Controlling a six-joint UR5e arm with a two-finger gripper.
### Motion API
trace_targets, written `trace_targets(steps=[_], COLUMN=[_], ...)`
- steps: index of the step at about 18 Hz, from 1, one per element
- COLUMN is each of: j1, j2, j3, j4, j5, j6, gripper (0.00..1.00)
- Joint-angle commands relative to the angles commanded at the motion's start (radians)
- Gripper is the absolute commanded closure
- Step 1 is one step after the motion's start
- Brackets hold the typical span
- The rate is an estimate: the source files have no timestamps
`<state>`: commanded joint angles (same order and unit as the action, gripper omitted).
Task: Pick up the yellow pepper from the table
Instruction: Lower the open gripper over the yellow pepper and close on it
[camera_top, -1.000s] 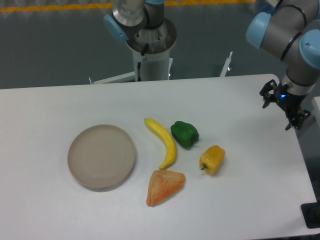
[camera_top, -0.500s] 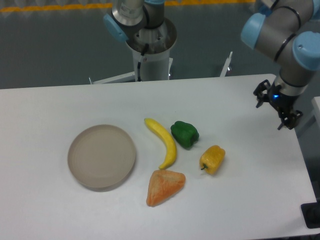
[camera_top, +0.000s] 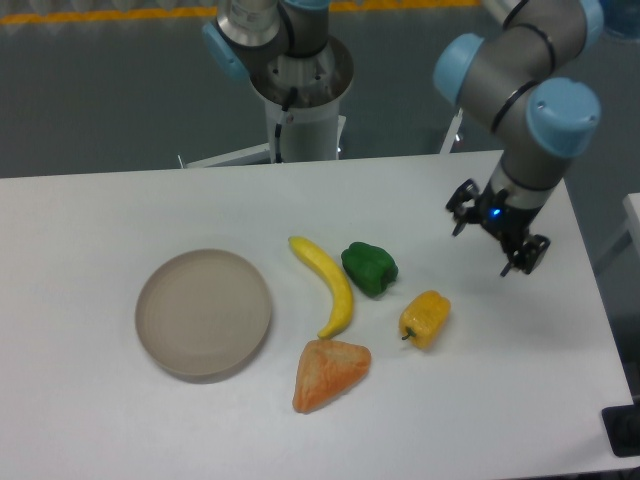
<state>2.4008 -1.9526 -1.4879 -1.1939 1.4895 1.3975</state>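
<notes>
The yellow pepper (camera_top: 426, 318) lies on the white table (camera_top: 90, 420) right of centre, its dark stem pointing left and down. My gripper (camera_top: 488, 240) hangs open and empty above the table, up and to the right of the pepper and well apart from it. Its two black fingers point down.
A green pepper (camera_top: 369, 268) sits just up-left of the yellow one. A yellow banana (camera_top: 328, 283) lies left of that, an orange wedge (camera_top: 327, 372) below it, and a round grey plate (camera_top: 204, 313) at the left. The table's right edge is near the gripper.
My gripper has moved left from the table's right edge toward the middle, closer to the yellow pepper. The objects on the table have not moved.
</notes>
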Motion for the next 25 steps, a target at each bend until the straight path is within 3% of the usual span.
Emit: trace_targets(steps=[9,13,16,25], j1=[0.001,0.000,-0.003,-0.037], j2=[-0.051,-0.069,-0.074,-0.098], j3=[0.000,-0.020,-0.063,-0.090], j4=[0.007,0.010,0.063,0.065], j5=[-0.063,-0.072,-0.072,-0.071], j6=[-0.135,-0.137,-0.138,-0.140], gripper=[0.00,0.00,0.00,0.00])
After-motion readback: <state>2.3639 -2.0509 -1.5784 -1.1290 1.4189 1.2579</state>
